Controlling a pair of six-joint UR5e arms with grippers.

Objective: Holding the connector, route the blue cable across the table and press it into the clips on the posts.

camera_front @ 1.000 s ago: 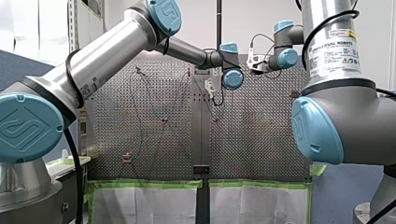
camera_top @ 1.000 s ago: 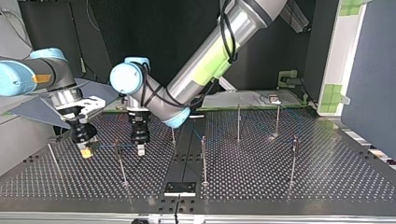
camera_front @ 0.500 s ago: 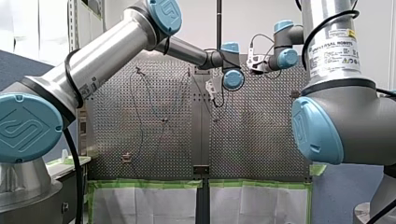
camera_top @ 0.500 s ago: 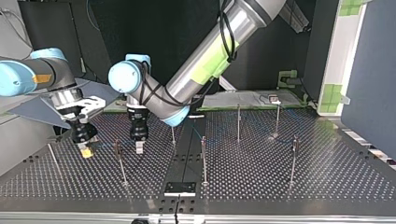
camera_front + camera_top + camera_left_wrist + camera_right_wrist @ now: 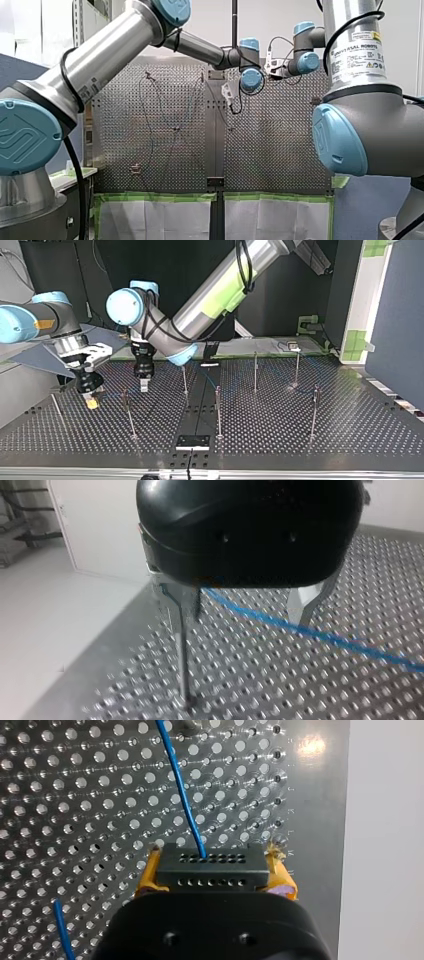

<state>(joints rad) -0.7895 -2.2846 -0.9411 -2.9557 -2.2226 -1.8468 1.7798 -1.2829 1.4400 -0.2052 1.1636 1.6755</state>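
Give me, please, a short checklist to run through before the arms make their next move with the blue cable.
1. Connector clamped in my right gripper between its yellow pads: ok.
2. Blue cable leaving the connector without a sharp bend: ok.
3. My left gripper open over the cable: ok.
4. Clearance between the post and my left gripper: cannot tell.
5. Cable pressed home on that post: cannot tell.

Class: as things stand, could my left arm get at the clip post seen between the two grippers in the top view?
Probably yes: my left gripper hangs open close beside the post, nothing between them; my right gripper is on the post's other side.
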